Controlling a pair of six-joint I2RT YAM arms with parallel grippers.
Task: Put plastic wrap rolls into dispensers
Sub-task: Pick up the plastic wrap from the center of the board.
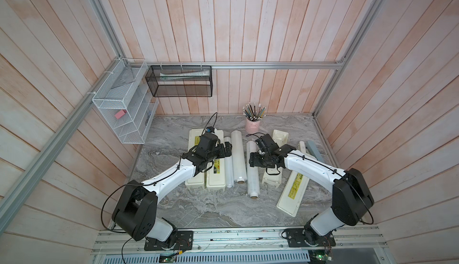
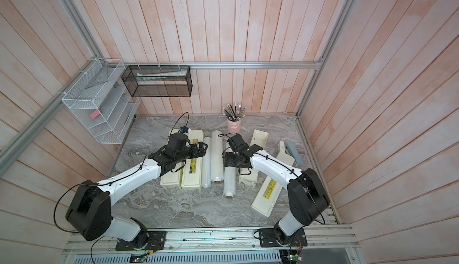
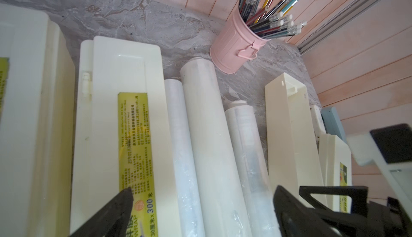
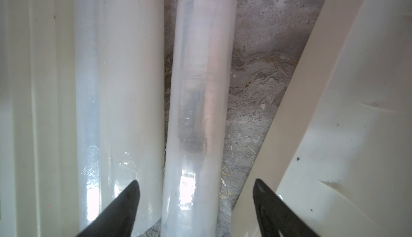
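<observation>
Three plastic wrap rolls lie side by side mid-table: a thin one [image 1: 229,171], a thick one [image 1: 238,156] and a translucent one [image 1: 252,178]. Two shut cream dispensers [image 1: 195,183] [image 1: 216,178] lie left of them. A third dispenser [image 1: 272,178] lies to the right with its lid [image 1: 294,193] off beside it. My left gripper [image 3: 204,190] hovers open near the thin roll, holding nothing. My right gripper [image 4: 196,181] is open and straddles the translucent roll [image 4: 200,80]; a gap shows at the finger on the open dispenser's [image 4: 334,113] side.
A pink cup of pencils [image 1: 252,123] stands behind the rolls. A grey-blue stapler-like object [image 1: 314,151] lies by the right wall. A black mesh basket [image 1: 178,81] and a white wire rack [image 1: 124,106] hang on the walls at back left.
</observation>
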